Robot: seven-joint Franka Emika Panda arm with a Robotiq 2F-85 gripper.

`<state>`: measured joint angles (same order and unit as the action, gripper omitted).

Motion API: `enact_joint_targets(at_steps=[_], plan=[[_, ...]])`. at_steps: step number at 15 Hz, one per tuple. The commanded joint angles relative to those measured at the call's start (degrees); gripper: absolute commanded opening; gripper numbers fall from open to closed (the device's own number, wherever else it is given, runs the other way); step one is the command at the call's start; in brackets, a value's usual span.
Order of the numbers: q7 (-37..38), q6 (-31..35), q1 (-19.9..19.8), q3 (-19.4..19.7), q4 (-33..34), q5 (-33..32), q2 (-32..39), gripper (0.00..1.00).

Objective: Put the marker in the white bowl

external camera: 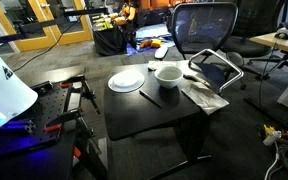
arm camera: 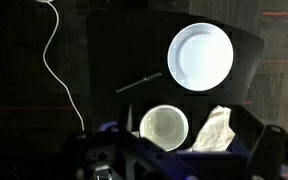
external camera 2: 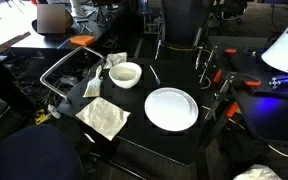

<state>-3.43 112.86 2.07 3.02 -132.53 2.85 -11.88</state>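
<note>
marker [arm camera: 139, 82] lies flat on black table [arm camera: 114, 50], between white plate [arm camera: 200, 56] and white bowl [arm camera: 164, 127], touching neither | gripper [arm camera: 134, 152] high overhead, probably surveying before descent; jaws open, empty | wrist view shows the marker plainly; in an exterior view it [external camera: 149, 97] barely reads against the dark top

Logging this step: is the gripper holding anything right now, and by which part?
Nothing is held: the gripper is open and empty; the marker lies loose on the table.
</note>
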Motion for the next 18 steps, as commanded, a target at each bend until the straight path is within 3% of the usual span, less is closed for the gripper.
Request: enact_joint_targets(at_steps=[1,12,18], plan=[[-0.1,-0.1,-0.8,-0.8,0.1,0.2,0.0,1.0],[-0.1,-0.1,-0.8,-0.8,0.1,0.2,0.0,1.0],[3.3,1.9,-1.3,-0.9,-0.5,0.3,2.6,1.0]])
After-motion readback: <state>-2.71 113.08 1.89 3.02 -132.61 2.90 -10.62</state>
